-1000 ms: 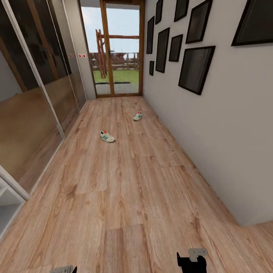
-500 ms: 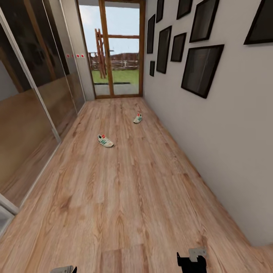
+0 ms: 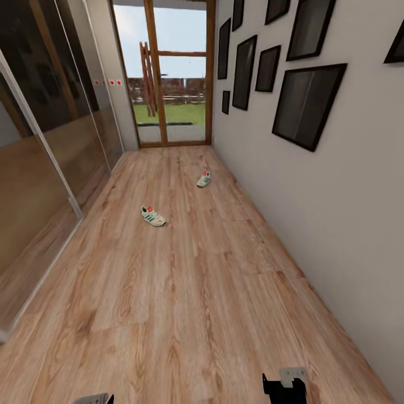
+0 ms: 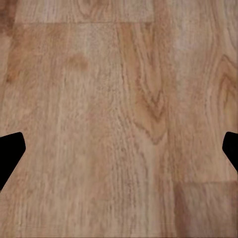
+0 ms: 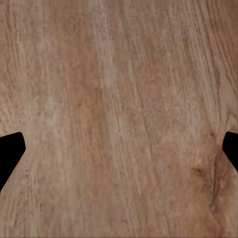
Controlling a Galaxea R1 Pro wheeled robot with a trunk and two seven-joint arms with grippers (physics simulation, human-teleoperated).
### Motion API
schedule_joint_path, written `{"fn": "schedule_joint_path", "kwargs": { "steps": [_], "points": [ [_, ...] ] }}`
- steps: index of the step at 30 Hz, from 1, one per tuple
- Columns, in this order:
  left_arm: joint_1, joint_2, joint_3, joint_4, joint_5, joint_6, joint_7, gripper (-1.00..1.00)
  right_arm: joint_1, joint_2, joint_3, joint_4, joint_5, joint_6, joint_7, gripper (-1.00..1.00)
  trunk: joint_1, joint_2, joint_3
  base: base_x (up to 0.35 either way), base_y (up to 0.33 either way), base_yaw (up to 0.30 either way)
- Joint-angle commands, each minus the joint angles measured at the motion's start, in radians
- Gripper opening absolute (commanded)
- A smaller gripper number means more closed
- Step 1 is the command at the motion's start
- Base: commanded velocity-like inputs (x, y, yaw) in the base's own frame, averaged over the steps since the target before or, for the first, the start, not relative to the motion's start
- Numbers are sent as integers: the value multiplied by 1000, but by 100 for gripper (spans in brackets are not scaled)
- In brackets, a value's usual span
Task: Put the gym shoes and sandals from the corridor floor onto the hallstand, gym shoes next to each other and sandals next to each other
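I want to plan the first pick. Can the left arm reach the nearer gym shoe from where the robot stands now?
Probably not. The nearer gym shoe lies far ahead on the corridor floor, while the left gripper hangs open over bare planks close to the robot. Nothing blocks the way; the base should drive closer.

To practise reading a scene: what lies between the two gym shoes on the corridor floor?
Bare wood-plank floor separates the nearer gym shoe from the farther gym shoe, as the head view shows.

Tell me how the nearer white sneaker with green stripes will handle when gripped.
The nearer off-white gym shoe with green stripes rests on its flat sole on the wood-plank floor, so it probably won't roll. It looks small and soft-topped, likely light, and may squash if pinched at the collar.
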Motion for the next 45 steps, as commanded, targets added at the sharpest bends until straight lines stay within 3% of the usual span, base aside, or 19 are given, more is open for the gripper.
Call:
{"fn": "schedule_joint_path", "kwargs": {
  "steps": [1, 45],
  "points": [
    [-1, -1, 8, 1, 2, -1, -10, 100, -1, 0, 2, 1, 4, -2, -5, 100, 0, 0, -1, 338, -81, 0],
    [-1, -1, 8, 0, 4, -4, -10, 100, 0, 5, 2, 1, 4, -2, -9, 100, 0, 0, -1, 328, -132, 5]
  ]
}}
